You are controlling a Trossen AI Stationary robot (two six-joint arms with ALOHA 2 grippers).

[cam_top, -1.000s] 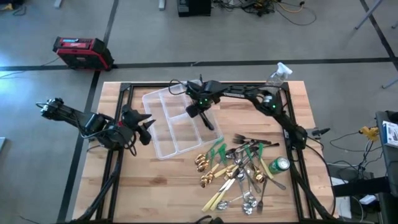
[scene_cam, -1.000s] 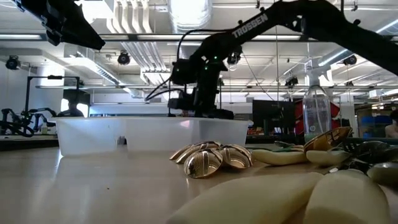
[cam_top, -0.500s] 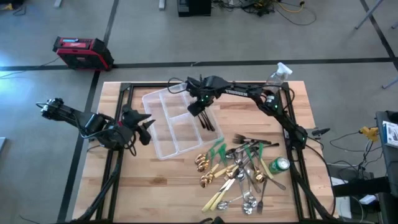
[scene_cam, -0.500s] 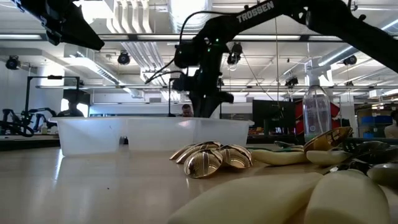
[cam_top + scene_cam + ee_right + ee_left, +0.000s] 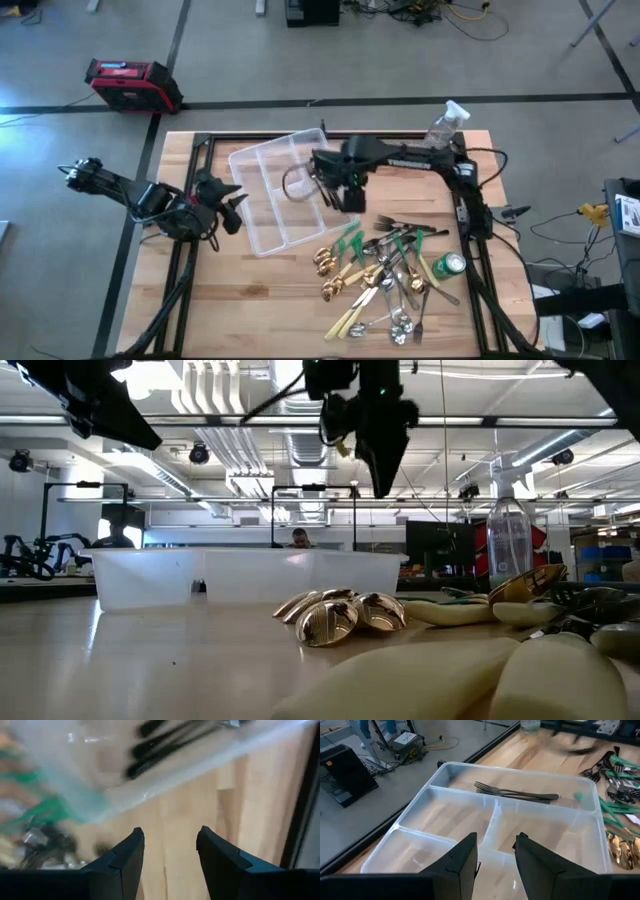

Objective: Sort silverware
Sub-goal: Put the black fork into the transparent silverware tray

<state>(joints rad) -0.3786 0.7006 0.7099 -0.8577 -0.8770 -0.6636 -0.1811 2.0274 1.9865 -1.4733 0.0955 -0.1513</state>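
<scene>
The silverware lies in a loose heap (image 5: 385, 272) on the table's near right: gold spoons (image 5: 335, 615), green-handled pieces, silver spoons and cream-handled knives. Three dark forks (image 5: 520, 794) lie flat in the long compartment of the clear divided tray (image 5: 262, 215). My right gripper (image 5: 345, 195) hangs open, pointing down, high above the bare wood just right of the tray's right rim (image 5: 165, 777). Nothing is between its fingers (image 5: 122, 862). My left gripper (image 5: 238, 205) waits open at the tray's left side, its fingers (image 5: 462, 862) slanting down over the tray's left rim.
A green can (image 5: 448, 264) lies at the right of the heap. A clear spray bottle (image 5: 445, 120) stands at the far right corner. Bare wood shows along the near left of the table (image 5: 230, 300).
My right gripper has risen out of the tray's long compartment and gone toward the table's right and near edges, to a spot between the tray and the silverware heap. It has rolled about its own axis on the way. The dark forks stay in the tray.
</scene>
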